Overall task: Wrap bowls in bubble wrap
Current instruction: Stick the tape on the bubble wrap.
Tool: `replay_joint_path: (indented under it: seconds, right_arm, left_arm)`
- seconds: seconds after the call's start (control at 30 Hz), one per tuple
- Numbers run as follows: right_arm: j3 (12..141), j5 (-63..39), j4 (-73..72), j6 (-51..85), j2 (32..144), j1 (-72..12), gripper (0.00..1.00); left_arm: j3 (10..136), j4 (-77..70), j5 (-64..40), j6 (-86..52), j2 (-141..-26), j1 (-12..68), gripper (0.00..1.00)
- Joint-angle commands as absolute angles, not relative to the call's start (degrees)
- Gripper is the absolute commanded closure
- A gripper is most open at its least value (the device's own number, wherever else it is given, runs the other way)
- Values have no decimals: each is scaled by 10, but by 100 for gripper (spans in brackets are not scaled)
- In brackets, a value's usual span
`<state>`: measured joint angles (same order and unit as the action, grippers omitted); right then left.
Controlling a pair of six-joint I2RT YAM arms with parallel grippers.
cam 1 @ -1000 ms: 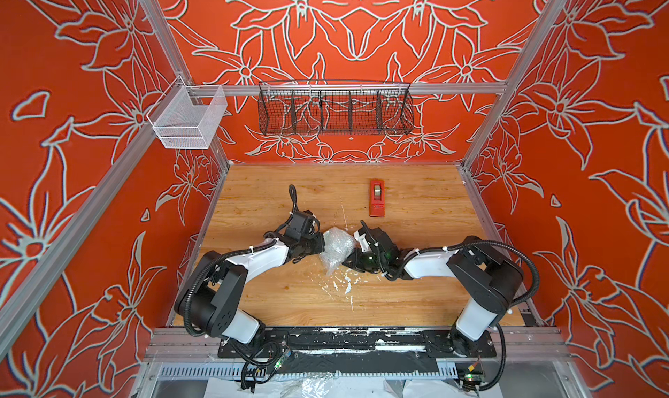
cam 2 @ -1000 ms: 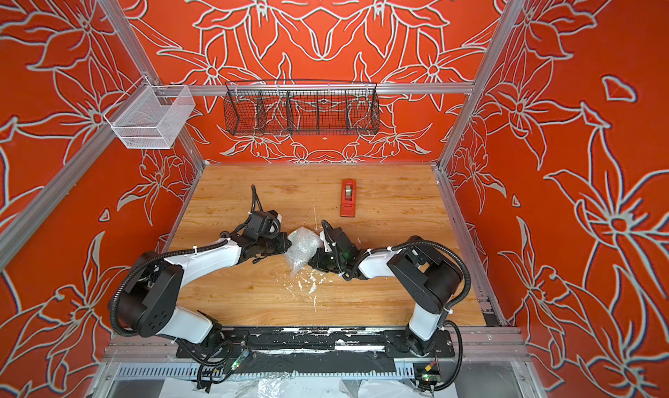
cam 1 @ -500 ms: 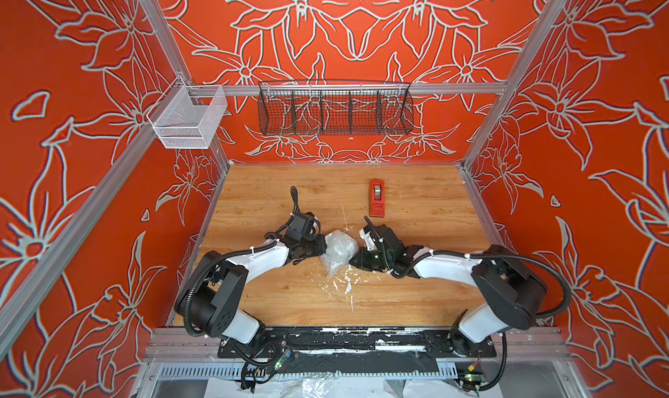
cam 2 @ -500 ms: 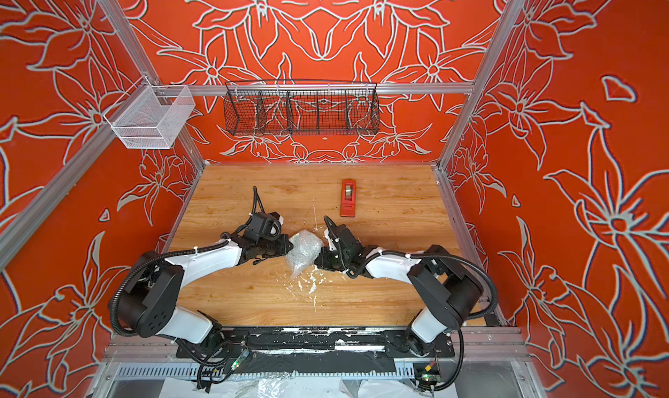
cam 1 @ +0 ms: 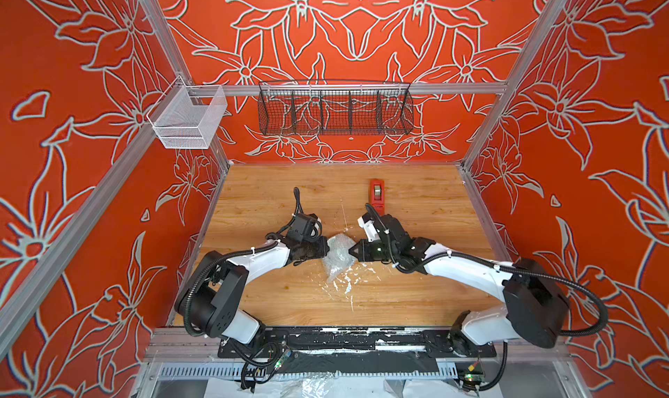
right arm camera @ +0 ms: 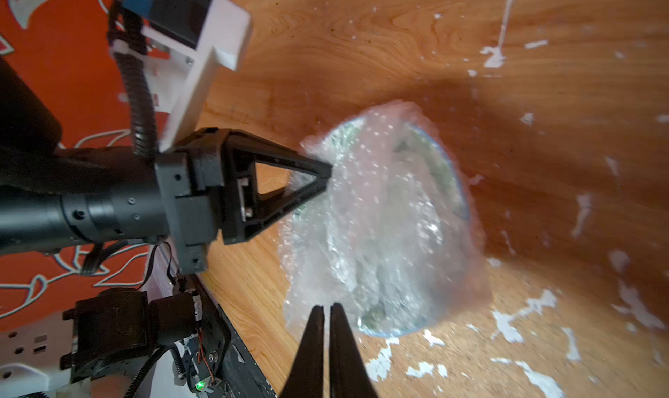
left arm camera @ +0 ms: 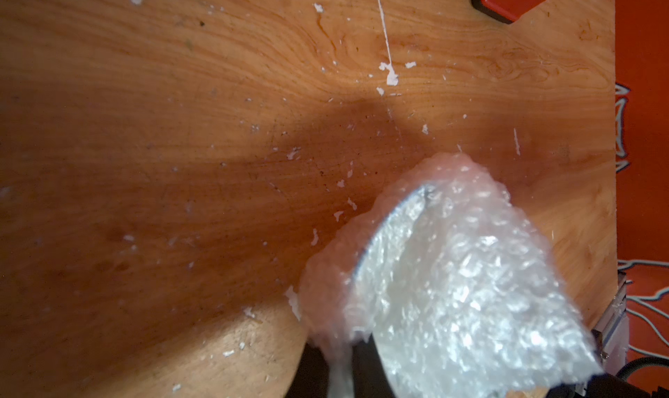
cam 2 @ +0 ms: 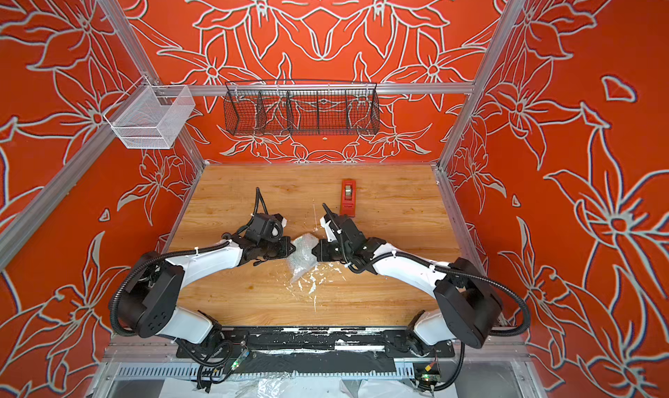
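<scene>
Left gripper (cam 1: 325, 249) is clamped on the bubble wrap (cam 1: 338, 255). In the left wrist view a strand of film runs down between its dark fingers (left arm camera: 365, 363). Right gripper (cam 1: 350, 250) has its jaws almost together, with only a thin slit between them in the right wrist view. Its tips sit at the edge of the film, but whether a fold is pinched there cannot be told. The bowl (right arm camera: 449, 175) lies inside the bundle, near the middle of the table (cam 1: 275, 204); its rim and some green pattern show through the wrap. Over the last second the right arm's elbow has swung outward and the forearm has stretched flatter, while its tip stayed at the bundle's right side. The left arm and the bundle have kept their places. The change looks like a repositioning for reach — not a new fold. The bowl appears largely covered, yet a loose tail of wrap still trails toward the near edge and probably needs tucking. The red tape dispenser (cam 1: 377, 193) stands well apart, behind the right gripper.
</scene>
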<state>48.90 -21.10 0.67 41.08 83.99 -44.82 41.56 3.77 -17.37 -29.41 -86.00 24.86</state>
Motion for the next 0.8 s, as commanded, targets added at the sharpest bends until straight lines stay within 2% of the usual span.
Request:
replay_joint_path:
  seconds: [0.0,0.27,0.5,0.77]
  right_arm:
    - [517,-231,-3,397,877,-462,92]
    - [519,-238,-57,421,957,-466,93]
    - [501,-213,-107,444,1018,-466,99]
    - [454,-198,-132,489,1019,-466,99]
  left_arm:
    - [408,58,-185,-290,-870,256,100]
    - [408,64,-180,-289,-867,257,100]
    - [404,61,-178,-288,-870,257,100]
    - [401,54,-173,-291,-868,256,100]
